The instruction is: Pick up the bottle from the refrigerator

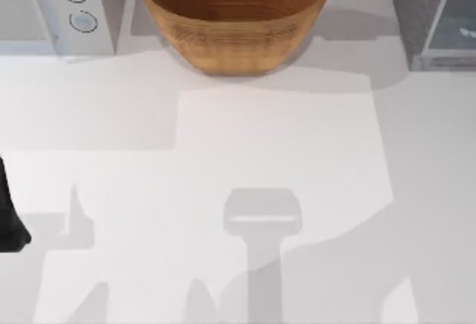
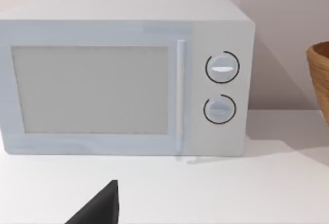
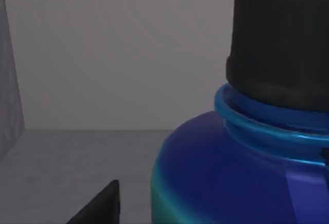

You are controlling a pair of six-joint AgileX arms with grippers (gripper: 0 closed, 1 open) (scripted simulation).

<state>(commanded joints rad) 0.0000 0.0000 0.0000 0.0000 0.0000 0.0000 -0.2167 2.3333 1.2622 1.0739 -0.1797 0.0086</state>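
Inside the grey refrigerator [image 1: 428,12], the right gripper's wrist camera sits close against the bottle [image 3: 231,178], its bright-blue shoulder and black cap [image 3: 280,39] looming large, the grey back wall of the compartment behind it. One dark fingertip [image 3: 100,206] shows beside the bottle; whether the right gripper is spread or pinching the bottle cannot be told. The closeness suggests a reach made to grasp. The refrigerator stands to the right of the woven basket [image 1: 234,19]; the microwave [image 2: 123,75] stands on the basket's other side, faced by the left gripper [image 2: 97,208], parked well away from the refrigerator, its state likewise unclear.
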